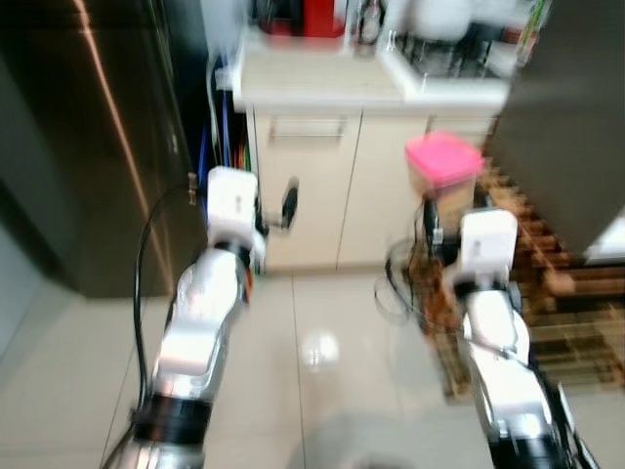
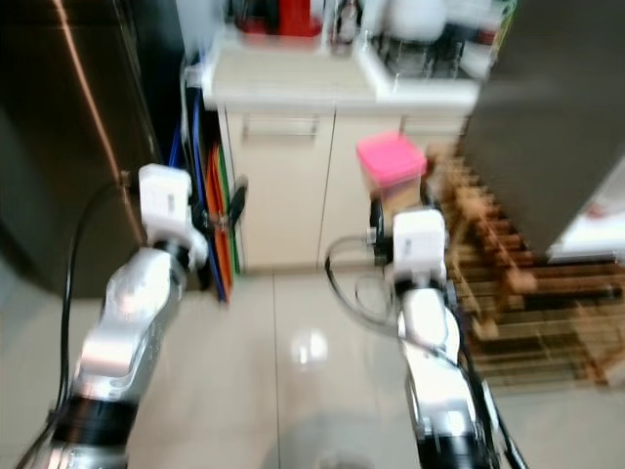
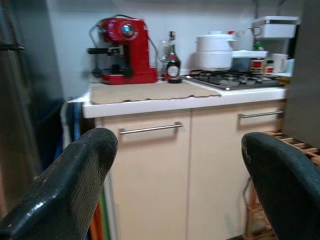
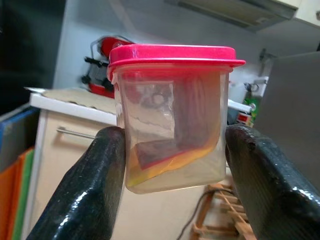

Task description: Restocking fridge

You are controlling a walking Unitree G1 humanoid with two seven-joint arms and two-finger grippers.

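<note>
My right gripper (image 4: pixel 172 155) is shut on a clear plastic container with a pink lid (image 4: pixel 172 117), held upright at chest height; the pink-lidded container (image 1: pixel 444 166) sits just above my right wrist. Inside it lie reddish and yellow contents. My left gripper (image 3: pixel 175 170) is open with nothing between its fingers, raised in front of the cream cabinet (image 1: pixel 303 186). The dark fridge (image 1: pixel 88 137) stands to my left with its door closed.
A counter (image 3: pixel 150 95) carries a red coffee machine (image 3: pixel 122 50), a bottle, a white pot (image 3: pixel 215 50) and a hob. A wooden rack (image 1: pixel 547 283) stands at the right on the tiled floor (image 1: pixel 312 352). Coloured boards lean between fridge and cabinet.
</note>
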